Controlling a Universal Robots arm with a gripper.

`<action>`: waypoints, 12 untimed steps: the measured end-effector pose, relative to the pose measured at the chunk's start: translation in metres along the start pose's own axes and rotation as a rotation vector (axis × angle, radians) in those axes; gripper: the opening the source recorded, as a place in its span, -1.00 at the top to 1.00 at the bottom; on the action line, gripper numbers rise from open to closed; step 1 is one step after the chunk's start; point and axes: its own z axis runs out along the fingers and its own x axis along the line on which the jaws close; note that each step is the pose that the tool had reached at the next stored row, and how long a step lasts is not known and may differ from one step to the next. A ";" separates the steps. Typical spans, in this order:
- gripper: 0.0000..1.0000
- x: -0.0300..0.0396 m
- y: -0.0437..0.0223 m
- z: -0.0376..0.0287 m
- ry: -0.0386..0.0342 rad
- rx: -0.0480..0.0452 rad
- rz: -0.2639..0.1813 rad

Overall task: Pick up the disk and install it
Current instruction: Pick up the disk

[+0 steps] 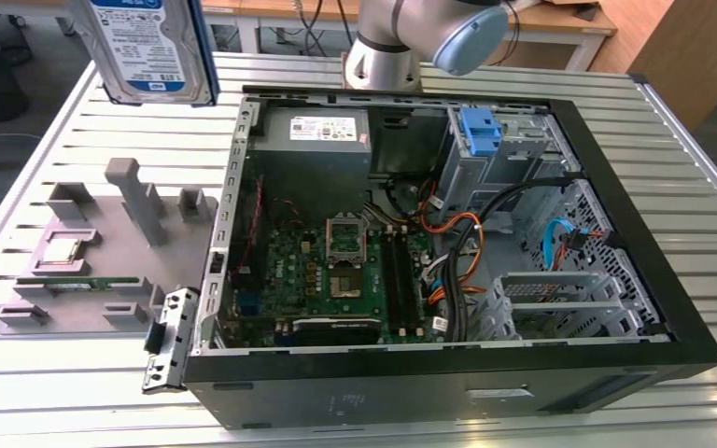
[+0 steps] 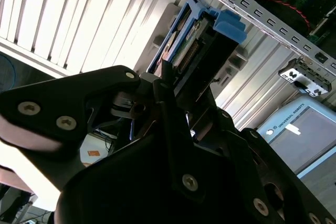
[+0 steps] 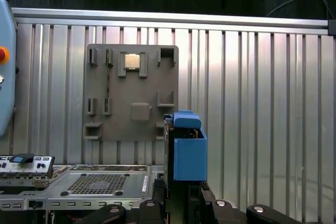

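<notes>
Disk, a flat silver-grey metal hard drive in blue plastic rails (image 1: 147, 47), sits clamped upright in your black gripper (image 2: 184, 85), high above the ribbed aluminium tabletop (image 1: 109, 131), so it clears the open black computer case (image 1: 458, 373).

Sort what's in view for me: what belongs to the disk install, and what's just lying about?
Job in hand:
- the disk, clamped in the pincer
- the open computer case

Lying about:
- the grey fixture tray
- the CPU chip on it
- the memory stick on it
</notes>
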 end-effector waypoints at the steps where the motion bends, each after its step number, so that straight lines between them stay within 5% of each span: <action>1: 0.30 0.0000 -0.0009 0.0000 0.0000 0.0000 0.000; 12: 0.30 0.0000 -0.0129 -0.0002 0.0000 0.0000 0.000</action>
